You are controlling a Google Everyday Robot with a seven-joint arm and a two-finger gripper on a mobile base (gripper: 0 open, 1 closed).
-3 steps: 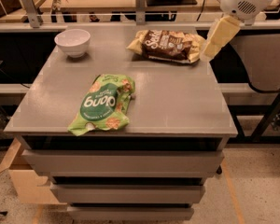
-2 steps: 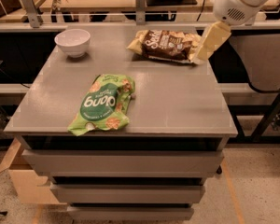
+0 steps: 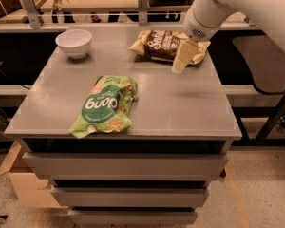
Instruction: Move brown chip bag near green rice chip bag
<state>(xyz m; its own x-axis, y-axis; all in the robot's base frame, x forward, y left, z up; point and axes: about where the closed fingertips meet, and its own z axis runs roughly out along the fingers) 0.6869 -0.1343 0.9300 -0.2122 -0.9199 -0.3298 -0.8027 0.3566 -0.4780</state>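
Note:
The brown chip bag (image 3: 162,44) lies flat at the back right of the grey table (image 3: 180,103), dark brown with pale yellow ends and white script. The green rice chip bag (image 3: 105,105) lies near the front left, lime green with a dark green oval. My gripper (image 3: 182,60) hangs from the white arm (image 3: 213,11) over the right end of the brown bag, its pale fingers pointing down and left, covering part of the bag.
A white bowl (image 3: 74,42) stands at the back left of the table. Grey drawers (image 3: 123,165) sit under the tabletop. A dark desk and chair (image 3: 266,61) stand to the right. A bench with clutter runs behind the table.
The arm has swung left and down, bringing the gripper from beside the brown bag's right end to over it. Both bags and the bowl have not moved.

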